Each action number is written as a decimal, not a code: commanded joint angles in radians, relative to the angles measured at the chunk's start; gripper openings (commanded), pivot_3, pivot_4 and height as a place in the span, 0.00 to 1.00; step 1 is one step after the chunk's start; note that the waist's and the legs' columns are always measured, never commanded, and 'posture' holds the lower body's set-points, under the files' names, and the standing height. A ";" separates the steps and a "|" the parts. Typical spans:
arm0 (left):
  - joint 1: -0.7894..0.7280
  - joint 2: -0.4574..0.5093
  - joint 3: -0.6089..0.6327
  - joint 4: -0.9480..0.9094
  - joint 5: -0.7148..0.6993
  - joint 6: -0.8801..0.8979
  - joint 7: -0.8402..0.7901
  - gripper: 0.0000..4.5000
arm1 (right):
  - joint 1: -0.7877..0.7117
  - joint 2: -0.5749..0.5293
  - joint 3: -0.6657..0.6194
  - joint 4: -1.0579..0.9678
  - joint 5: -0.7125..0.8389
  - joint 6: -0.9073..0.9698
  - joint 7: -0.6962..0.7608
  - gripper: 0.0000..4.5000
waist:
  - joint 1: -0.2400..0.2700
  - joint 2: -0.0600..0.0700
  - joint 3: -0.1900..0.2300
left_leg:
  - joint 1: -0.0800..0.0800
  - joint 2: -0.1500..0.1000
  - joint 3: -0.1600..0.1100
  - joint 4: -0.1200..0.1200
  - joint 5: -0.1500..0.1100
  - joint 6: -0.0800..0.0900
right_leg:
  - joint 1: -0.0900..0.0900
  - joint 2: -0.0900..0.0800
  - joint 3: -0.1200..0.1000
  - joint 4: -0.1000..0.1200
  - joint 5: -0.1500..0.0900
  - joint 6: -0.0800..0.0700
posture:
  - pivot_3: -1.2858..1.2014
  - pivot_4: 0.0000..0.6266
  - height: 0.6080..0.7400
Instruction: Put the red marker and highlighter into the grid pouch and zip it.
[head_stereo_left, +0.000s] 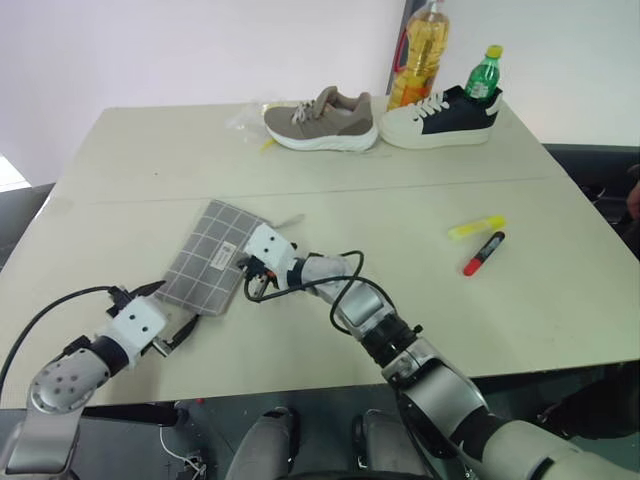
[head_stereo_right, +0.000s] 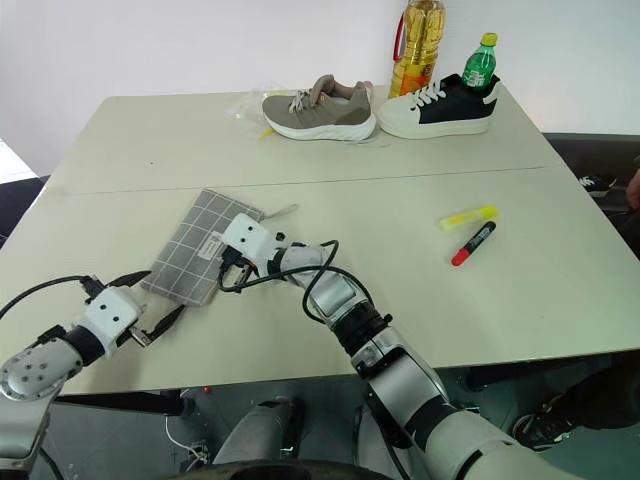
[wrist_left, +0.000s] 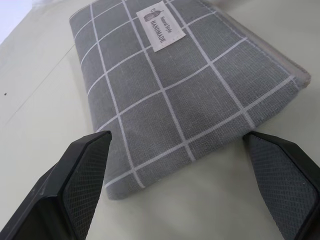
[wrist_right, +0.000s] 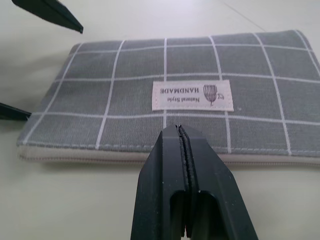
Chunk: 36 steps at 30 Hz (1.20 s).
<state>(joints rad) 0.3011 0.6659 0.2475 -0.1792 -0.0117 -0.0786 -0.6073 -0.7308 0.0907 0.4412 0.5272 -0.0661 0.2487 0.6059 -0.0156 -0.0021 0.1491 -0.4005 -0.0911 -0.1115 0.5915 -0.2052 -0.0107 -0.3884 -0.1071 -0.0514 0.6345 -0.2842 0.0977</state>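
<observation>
Opening step: getting the grid pouch ready comes first, judging by the layout; neither pen is in it, and nothing is held by either arm.
Pouch position: it lies flat on the table near the robot's left front, label side up, with its zipper edge facing the right gripper.
Zipper state: the edge looks closed along the stretch seen from the right wrist, though I cannot tell where the pull tab sits.
Left gripper: jaws spread wide and empty, straddling part of the pouch's near short end, close to one corner, not touching fabric.
Right gripper: fingers pressed together with nothing between them, tip pointing at the zipper edge just below the white label, very near or just at the seam.
Red marker: lying on the table well to the robot's right, far from both grippers.
Highlighter: just beside the marker, on its far side, also untouched.
Next move: probably the left jaws close on the pouch end to pin it while the right tip finds the pull and draws the zip open.
Risk: thin fabric may slide or bunch if the hold is weak.
</observation>
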 joint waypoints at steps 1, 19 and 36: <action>0.028 -0.006 -0.031 -0.021 0.003 0.003 -0.014 1.00 | 0.002 0.016 0.035 0.014 -0.033 -0.018 0.011 0.01 | -0.001 0.000 0.000 | 0.001 0.000 0.000 0.000 0.000 0.000 | 0.000 0.001 0.001 0.000 0.000 0.000 | 0.52 0.24 0.99; -0.002 0.026 -0.037 0.017 0.050 -0.015 -0.004 1.00 | 0.040 0.010 0.010 -0.037 -0.051 -0.010 0.009 0.01 | 0.002 0.000 0.000 | 0.008 0.000 0.000 -0.003 -0.003 -0.004 | 0.001 0.005 0.013 0.000 0.000 -0.001 | 0.52 0.24 0.99; -0.142 0.042 -0.144 0.154 0.168 -0.103 0.036 0.88 | 0.221 -0.133 -0.094 -0.431 0.029 0.157 0.007 0.00 | 0.005 -0.002 -0.003 | 0.009 0.001 -0.001 -0.002 -0.002 -0.004 | 0.000 0.006 0.014 0.000 0.001 -0.001 | 0.52 0.24 0.99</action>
<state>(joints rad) 0.1557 0.7071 0.1329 -0.0769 0.1108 -0.1857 -0.5837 -0.5107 -0.0427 0.3560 0.1475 -0.0531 0.4023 0.6214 -0.0103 -0.0037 0.1458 -0.3917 -0.0903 -0.1123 0.5891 -0.2077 -0.0146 -0.3880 -0.1010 -0.0368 0.6345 -0.2835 0.0962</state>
